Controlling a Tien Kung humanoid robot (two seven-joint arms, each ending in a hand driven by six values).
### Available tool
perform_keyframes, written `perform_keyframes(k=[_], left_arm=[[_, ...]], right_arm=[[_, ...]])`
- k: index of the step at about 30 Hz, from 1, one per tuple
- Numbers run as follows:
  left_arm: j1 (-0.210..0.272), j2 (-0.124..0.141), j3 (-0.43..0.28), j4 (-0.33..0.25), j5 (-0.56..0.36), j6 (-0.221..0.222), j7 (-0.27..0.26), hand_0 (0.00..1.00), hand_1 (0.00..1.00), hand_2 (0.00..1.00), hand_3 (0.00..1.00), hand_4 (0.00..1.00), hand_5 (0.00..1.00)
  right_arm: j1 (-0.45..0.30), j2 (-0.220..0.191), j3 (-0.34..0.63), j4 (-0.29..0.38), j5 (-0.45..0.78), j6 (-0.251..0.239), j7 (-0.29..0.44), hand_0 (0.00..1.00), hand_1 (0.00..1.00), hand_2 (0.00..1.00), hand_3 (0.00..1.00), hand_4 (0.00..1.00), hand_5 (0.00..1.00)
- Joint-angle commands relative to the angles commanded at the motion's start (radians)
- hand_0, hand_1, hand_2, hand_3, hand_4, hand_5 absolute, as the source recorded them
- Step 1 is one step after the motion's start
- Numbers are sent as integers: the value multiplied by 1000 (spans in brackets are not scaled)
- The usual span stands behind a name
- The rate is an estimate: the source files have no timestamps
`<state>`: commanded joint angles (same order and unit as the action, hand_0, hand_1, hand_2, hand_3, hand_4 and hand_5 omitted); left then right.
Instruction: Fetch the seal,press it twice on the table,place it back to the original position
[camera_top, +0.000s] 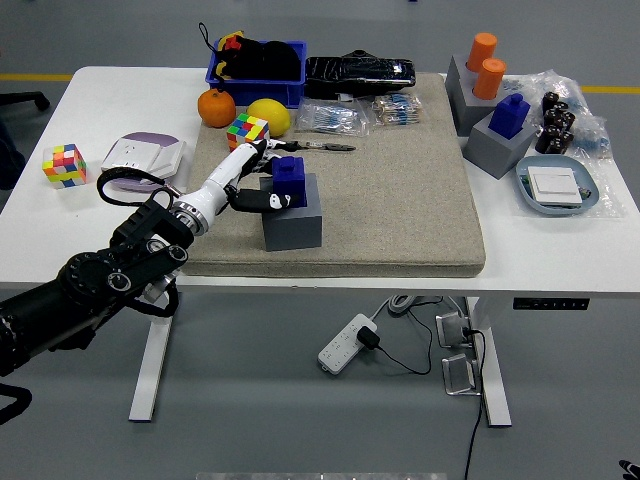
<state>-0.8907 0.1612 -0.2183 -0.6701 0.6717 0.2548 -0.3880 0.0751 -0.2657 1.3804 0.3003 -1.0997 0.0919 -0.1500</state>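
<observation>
A dark blue seal (291, 176) stands upright in a grey block (295, 225) on the left part of the beige mat (400, 200). My left hand (262, 178) reaches in from the lower left and is right beside the seal's left side. Its fingers (256, 154) are spread behind the seal and the thumb lies in front of it, on the block's top. The hand is not closed on the seal. Only the fingertips of my right hand are in view, at the bottom right corner.
Behind my hand are a Rubik's cube (247, 130), a lemon (269, 116), an orange (216, 107) and a blue bin (255, 62). A second blue seal (511, 113), orange cylinders (484, 60) and a tray (556, 186) are at the right. Another cube (63, 165) is far left.
</observation>
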Motion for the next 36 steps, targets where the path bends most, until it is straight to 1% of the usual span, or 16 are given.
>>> perform_keyframes(k=[3, 4, 9, 10, 17, 20, 23, 24, 26, 28, 31, 34, 36], left_arm=[[1, -3, -3, 0, 1, 9, -9, 673, 641, 600, 691, 736, 2], [2, -4, -3, 1, 3, 13, -12, 661, 587, 553, 638, 684, 2], [3, -6, -5, 3, 8, 19, -19, 661, 587, 553, 638, 684, 2], [3, -6, -5, 3, 7, 20, -22, 651, 558, 526, 611, 655, 2], [6, -8, -13, 2, 4, 37, -54, 641, 546, 515, 599, 642, 2], [8, -5, -25, -6, 8, 38, -60, 641, 546, 515, 599, 642, 2], [11, 5, -44, -21, 17, 38, -63, 640, 542, 510, 598, 632, 2], [12, 10, -54, -28, 23, 37, -63, 640, 542, 510, 598, 632, 2], [18, 33, -85, -60, 46, 39, -64, 640, 542, 510, 598, 632, 2], [22, 50, -105, -82, 60, 39, -64, 637, 543, 510, 597, 629, 2], [30, 91, -156, -133, 89, 40, -67, 637, 543, 510, 597, 629, 2], [34, 124, -192, -156, 113, 45, -72, 634, 542, 511, 598, 634, 2], [32, 143, -208, -152, 118, 53, -77, 634, 542, 511, 598, 634, 2]], right_arm=[[0, 0, 0, 0, 1, -1, 1, 813, 711, 680, 686, 723, 509], [0, 0, -1, 0, 1, -1, 1, 812, 711, 680, 685, 723, 509], [0, 0, -1, 0, 1, -1, 2, 812, 711, 680, 685, 723, 509], [0, 0, -2, 0, 1, -1, 2, 812, 710, 680, 685, 722, 509], [0, 2, 3, 0, 0, -2, 2, 812, 711, 679, 685, 722, 508], [0, 2, 5, 0, 0, -3, 3, 812, 711, 679, 685, 722, 508], [0, 2, 6, 1, -1, -4, 3, 812, 711, 678, 685, 722, 508], [-1, 2, 6, 1, -1, -4, 3, 812, 711, 678, 685, 722, 508], [-1, 3, 7, 1, -2, -4, 4, 812, 711, 678, 685, 722, 508], [-2, 3, 8, 1, -2, -4, 4, 811, 710, 678, 684, 721, 507], [-3, 3, 11, 1, -4, -4, 4, 811, 710, 678, 684, 721, 507], [-5, 3, 13, 1, -5, -4, 4, 811, 709, 678, 684, 721, 505], [-4, 2, 13, 0, -5, -3, 4, 811, 709, 678, 684, 721, 505]])
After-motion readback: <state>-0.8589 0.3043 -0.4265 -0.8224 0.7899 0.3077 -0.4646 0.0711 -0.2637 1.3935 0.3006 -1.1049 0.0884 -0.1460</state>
